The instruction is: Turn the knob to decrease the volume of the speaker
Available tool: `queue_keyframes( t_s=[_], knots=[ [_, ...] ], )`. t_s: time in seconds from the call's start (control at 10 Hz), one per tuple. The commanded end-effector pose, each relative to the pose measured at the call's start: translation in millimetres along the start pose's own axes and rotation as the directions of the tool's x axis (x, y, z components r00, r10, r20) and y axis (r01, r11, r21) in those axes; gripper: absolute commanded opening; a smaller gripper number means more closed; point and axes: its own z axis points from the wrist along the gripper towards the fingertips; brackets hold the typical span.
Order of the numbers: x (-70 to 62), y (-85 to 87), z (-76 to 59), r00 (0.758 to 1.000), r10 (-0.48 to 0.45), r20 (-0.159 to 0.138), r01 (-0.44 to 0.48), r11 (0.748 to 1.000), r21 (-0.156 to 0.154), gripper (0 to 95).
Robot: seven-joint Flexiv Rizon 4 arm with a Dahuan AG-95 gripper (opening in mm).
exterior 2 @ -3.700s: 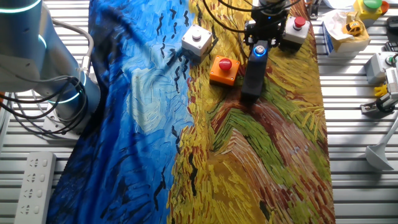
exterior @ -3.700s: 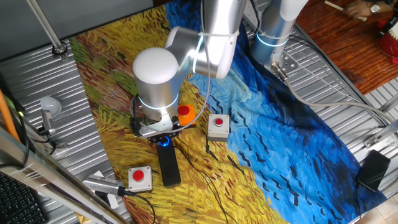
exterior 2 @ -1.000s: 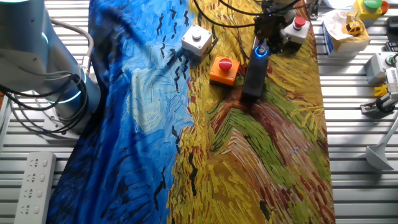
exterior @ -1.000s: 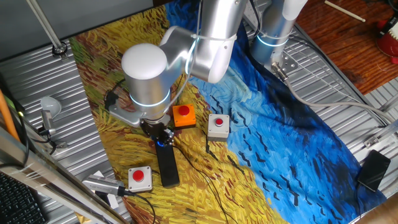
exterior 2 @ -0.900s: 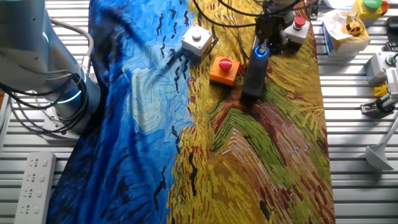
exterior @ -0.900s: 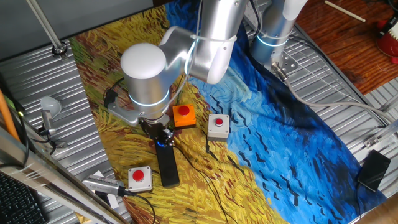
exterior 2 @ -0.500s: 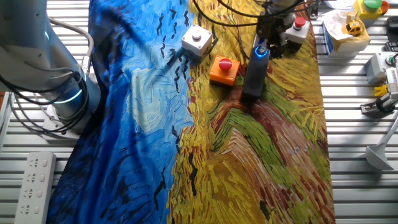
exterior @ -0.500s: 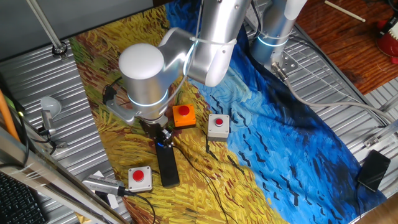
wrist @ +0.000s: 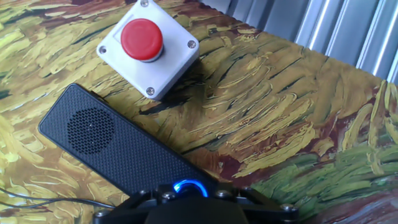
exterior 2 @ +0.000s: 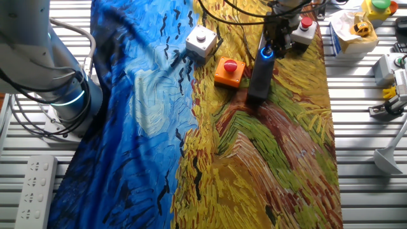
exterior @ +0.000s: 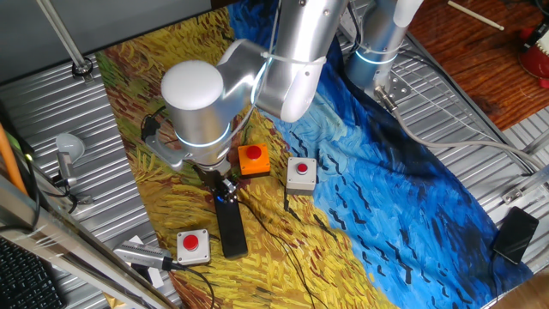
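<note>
The speaker (exterior: 230, 230) is a long flat black bar lying on the painted cloth; it also shows in the other fixed view (exterior 2: 257, 79) and in the hand view (wrist: 106, 140). Its knob (wrist: 190, 186) glows blue at the bar's end nearest my hand, and only an arc of the ring shows past the gripper body. The blue glow also shows under the fingers in both fixed views (exterior: 225, 198) (exterior 2: 266, 53). My gripper (exterior: 223, 190) (exterior 2: 268, 48) points straight down and is shut on the knob. The dial's top is hidden by the fingers.
An orange box with a red button (exterior: 253, 159) (exterior 2: 229, 71) stands right beside the gripper. A pale button box (exterior: 301, 172) lies beyond it. Another red-button box (exterior: 193, 245) (wrist: 148, 46) sits near the speaker's far end. Cables run across the cloth.
My hand has stayed on the knob while the wrist has rotated about it; the big joint above has swung a little to the left. The speaker has not moved.
</note>
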Motion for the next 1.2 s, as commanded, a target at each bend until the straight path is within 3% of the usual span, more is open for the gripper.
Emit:
queue_keyframes(
  t_s=[0.1,0.2,0.3,0.5,0.6,1.2],
  knots=[
    [1.1,1.1,0.4,1.0,0.004,-0.004,-0.004,1.0,-0.002,38.0],
    [1.8,2.1,1.6,1.0,0.012,-0.007,-0.012,1.0,-0.003,38.0],
    [2.1,3.1,2.5,1.0,0.018,-0.009,-0.018,1.0,-0.006,19.0],
    [2.3,3.8,3.1,1.0,0.021,-0.015,-0.021,1.0,-0.014,19.0],
    [2.1,4.2,2.0,0.999,0.036,-0.023,-0.037,0.998,-0.043,0.0],
    [1.9,4.8,2.5,0.999,-0.04,-0.025,0.038,0.998,-0.051,0.0]
  ],
)
